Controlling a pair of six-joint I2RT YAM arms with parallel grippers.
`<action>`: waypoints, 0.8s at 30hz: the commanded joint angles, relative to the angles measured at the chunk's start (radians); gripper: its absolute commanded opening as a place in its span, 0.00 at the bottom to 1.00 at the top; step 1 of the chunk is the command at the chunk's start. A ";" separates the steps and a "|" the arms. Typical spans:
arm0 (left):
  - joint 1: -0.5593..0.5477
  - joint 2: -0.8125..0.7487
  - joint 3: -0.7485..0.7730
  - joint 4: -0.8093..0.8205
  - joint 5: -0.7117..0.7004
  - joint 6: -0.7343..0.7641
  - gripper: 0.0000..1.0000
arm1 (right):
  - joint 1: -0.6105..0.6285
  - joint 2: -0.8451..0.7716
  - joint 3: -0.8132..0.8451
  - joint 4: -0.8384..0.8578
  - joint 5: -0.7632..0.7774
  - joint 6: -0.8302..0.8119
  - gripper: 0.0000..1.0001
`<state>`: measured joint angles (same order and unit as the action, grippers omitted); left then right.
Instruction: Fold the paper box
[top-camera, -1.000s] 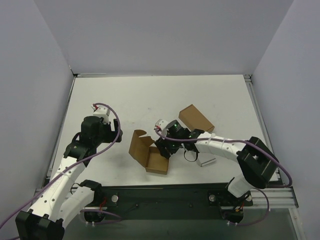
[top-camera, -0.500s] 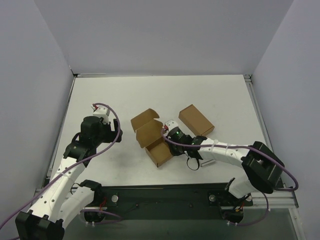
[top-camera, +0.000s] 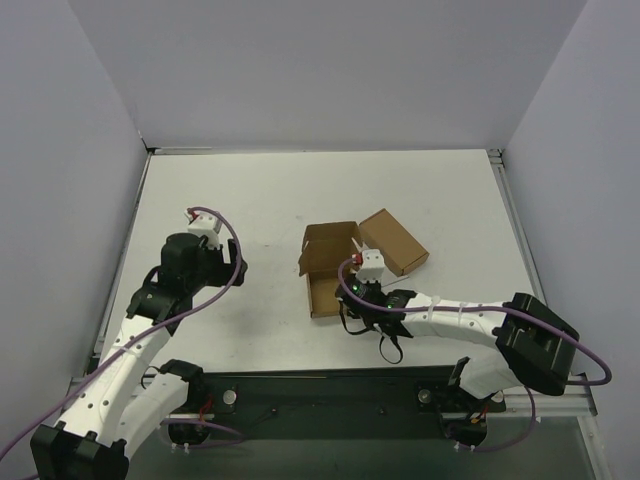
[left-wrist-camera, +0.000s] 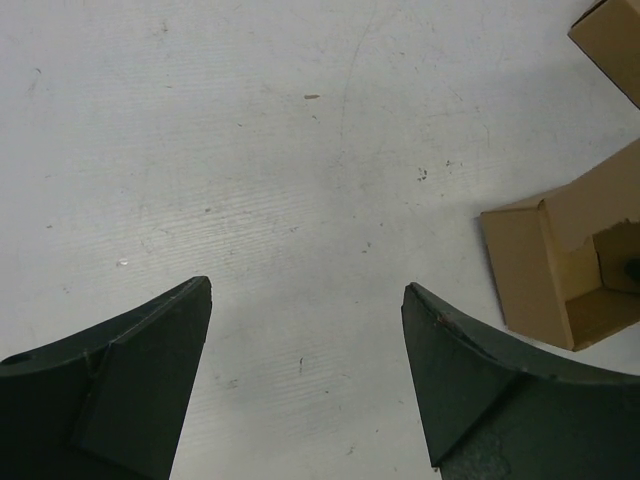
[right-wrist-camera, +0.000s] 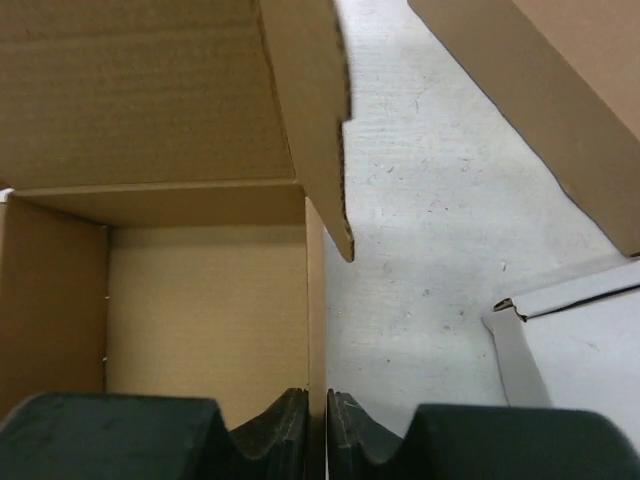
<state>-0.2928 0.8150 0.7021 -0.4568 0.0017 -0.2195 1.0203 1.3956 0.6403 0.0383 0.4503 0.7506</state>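
Observation:
The paper box is a small open brown carton with its lid flaps up, in the middle of the table. In the right wrist view its inside fills the left half. My right gripper is shut on the box's thin right wall, and its own view shows the jaws pinching the wall edge. My left gripper is open and empty over bare table to the left of the box. Its fingers are spread wide, with the box at the right edge of that view.
A longer oblong brown carton lies just right of and behind the box and also shows in the right wrist view. A white-grey slab lies at the right, under my right arm. Grey walls enclose the white table.
My right gripper has moved the box to the right and away from me and turned it, so it now lies next to the oblong carton. The left arm has not moved.

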 joint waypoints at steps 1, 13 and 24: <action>-0.006 -0.027 -0.004 0.066 0.072 0.029 0.86 | 0.001 -0.015 -0.021 0.055 0.010 0.138 0.21; -0.117 0.010 -0.006 0.179 0.280 0.083 0.85 | 0.001 -0.369 -0.056 -0.067 -0.004 0.004 0.66; -0.236 0.328 0.191 0.352 0.235 0.105 0.80 | -0.199 -0.420 0.177 -0.273 -0.214 -0.187 0.65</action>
<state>-0.5045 1.0912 0.8288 -0.2287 0.2413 -0.1360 0.8577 0.9092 0.7074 -0.1314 0.3149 0.6624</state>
